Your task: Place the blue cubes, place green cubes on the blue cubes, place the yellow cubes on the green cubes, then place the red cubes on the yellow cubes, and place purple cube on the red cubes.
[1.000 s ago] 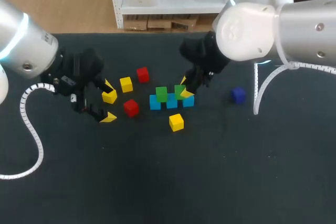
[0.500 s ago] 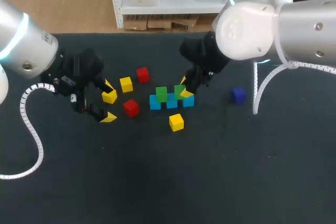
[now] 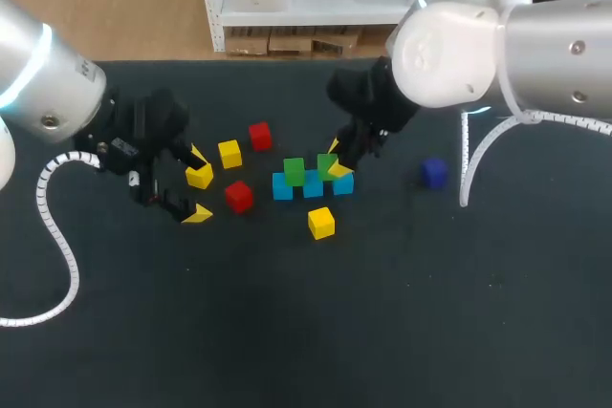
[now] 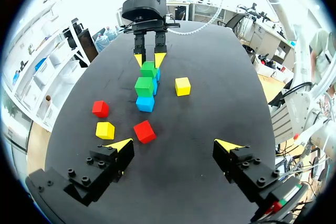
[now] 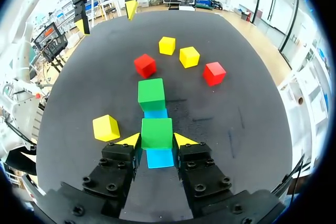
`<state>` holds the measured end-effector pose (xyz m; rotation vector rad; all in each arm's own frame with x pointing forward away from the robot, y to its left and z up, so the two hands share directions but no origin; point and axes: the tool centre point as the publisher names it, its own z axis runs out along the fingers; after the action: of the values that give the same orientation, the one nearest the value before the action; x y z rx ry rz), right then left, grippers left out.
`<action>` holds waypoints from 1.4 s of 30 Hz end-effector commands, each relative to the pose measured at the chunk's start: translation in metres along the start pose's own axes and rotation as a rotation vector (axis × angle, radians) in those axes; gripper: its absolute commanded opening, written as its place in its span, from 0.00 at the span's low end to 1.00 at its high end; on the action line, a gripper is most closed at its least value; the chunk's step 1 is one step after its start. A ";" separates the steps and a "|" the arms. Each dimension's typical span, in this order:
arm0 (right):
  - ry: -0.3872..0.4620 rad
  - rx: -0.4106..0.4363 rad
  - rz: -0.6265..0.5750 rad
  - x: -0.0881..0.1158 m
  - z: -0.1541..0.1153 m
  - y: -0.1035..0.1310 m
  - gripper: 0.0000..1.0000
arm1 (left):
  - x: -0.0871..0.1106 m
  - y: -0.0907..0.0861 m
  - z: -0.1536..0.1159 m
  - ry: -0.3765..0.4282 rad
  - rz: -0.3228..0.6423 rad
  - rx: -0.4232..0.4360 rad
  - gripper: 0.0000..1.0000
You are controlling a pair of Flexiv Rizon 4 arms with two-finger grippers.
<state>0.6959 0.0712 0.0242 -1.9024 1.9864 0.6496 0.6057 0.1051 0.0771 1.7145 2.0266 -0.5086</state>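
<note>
Three blue cubes (image 3: 313,185) lie in a row mid-table. One green cube (image 3: 294,171) rests on the row's left part. My right gripper (image 3: 335,160) is shut on a second green cube (image 5: 157,132), which sits on a blue cube (image 5: 159,157) at the row's right part. My left gripper (image 4: 174,145) hangs open and empty left of the row, with a yellow cube (image 3: 200,176) beside one fingertip. Loose on the table are two more yellow cubes (image 3: 229,153) (image 3: 321,223), two red cubes (image 3: 260,136) (image 3: 238,196) and a purple cube (image 3: 435,173).
The dark table (image 3: 306,332) has bare room along its front. The loose red and yellow cubes lie between my two grippers, and the purple cube stands alone to the right of the row.
</note>
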 end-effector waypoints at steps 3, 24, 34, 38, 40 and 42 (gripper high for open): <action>-0.002 -0.003 0.002 0.000 0.000 -0.002 0.29 | 0.002 0.000 0.000 -0.008 0.004 0.000 1.00; -0.002 -0.008 0.003 0.001 0.001 -0.001 0.45 | 0.002 0.000 0.000 -0.008 0.004 0.000 1.00; -0.009 -0.013 -0.007 -0.001 0.003 -0.003 0.44 | 0.002 0.000 0.000 -0.008 0.004 0.000 1.00; -0.012 -0.015 -0.010 -0.002 0.004 -0.003 0.43 | 0.002 0.000 0.000 -0.008 0.004 0.000 1.00; -0.014 -0.015 -0.012 -0.003 0.004 -0.003 0.43 | 0.002 0.000 0.000 -0.008 0.004 0.000 1.00; -0.015 -0.016 -0.013 -0.004 0.005 -0.004 0.42 | 0.002 0.000 0.000 -0.008 0.004 0.000 1.00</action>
<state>0.6973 0.0760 0.0225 -1.9097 1.9660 0.6679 0.6057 0.1051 0.0771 1.7145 2.0266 -0.5086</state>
